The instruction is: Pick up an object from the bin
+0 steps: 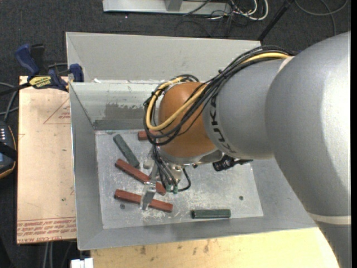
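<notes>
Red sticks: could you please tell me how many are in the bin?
3. A long stick lies diagonally at mid-left; another stick passes under the claw near the front; a stub shows by the arm at the back. The arm may hide more.

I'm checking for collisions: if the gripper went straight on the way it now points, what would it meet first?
Most likely the red-brown flat stick lying by the near wall of the grey metal bin, directly under the gripper. Depth is unclear, so it may already touch it.
</notes>
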Available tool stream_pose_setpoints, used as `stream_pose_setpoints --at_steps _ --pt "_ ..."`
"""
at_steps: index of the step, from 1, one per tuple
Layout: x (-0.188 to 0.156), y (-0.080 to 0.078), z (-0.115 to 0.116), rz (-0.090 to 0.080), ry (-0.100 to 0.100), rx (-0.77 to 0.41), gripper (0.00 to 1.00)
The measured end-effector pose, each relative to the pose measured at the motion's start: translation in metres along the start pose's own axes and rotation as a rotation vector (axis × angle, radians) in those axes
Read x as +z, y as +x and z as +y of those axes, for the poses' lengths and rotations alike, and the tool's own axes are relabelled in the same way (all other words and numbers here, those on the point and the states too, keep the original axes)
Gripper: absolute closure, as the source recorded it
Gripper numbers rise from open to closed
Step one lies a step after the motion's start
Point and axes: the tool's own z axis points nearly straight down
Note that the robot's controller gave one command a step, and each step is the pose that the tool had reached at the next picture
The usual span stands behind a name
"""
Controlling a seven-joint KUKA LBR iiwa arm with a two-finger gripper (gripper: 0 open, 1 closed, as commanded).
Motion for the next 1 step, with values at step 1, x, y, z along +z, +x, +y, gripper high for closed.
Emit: stream_pose_setpoints --at_steps 1 --pt "0.0456 -0.0035 -0.0029 -0.03 -0.011 -0.057 0.0"
